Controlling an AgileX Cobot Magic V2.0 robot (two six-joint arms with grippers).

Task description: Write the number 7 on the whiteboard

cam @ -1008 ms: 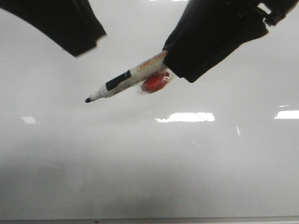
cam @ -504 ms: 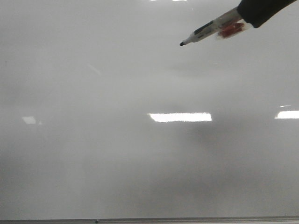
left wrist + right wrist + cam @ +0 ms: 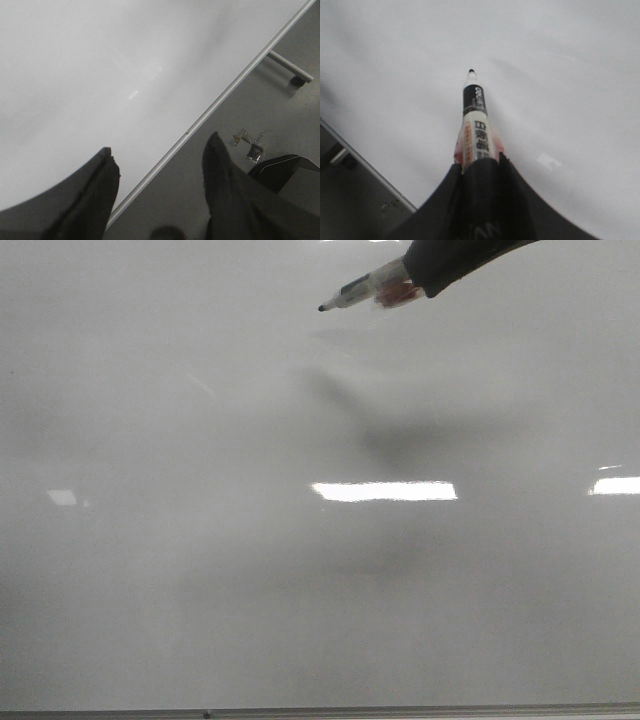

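The whiteboard (image 3: 250, 570) fills the front view, glossy pale grey and blank; no number 7 shows on it. My right gripper (image 3: 415, 280) enters at the top right, shut on a white marker (image 3: 362, 288) with a black band and uncapped black tip pointing left, above the board, its shadow below. In the right wrist view the marker (image 3: 476, 125) sticks out from the shut gripper (image 3: 480, 162) over the whiteboard (image 3: 560, 75). My left gripper (image 3: 159, 152) is open and empty over the whiteboard's (image 3: 75, 75) metal edge strip (image 3: 220, 100); it is out of the front view.
Bright rectangular light reflections (image 3: 384, 491) lie on the board. The board's near edge strip (image 3: 320, 711) runs along the bottom of the front view. Beyond the edge in the left wrist view are grey floor, a stand leg (image 3: 290, 67) and scraps (image 3: 252, 145).
The right gripper with the marker has moved up and away to the top of the front view, then its tip shifted left. The left arm has left the front view.
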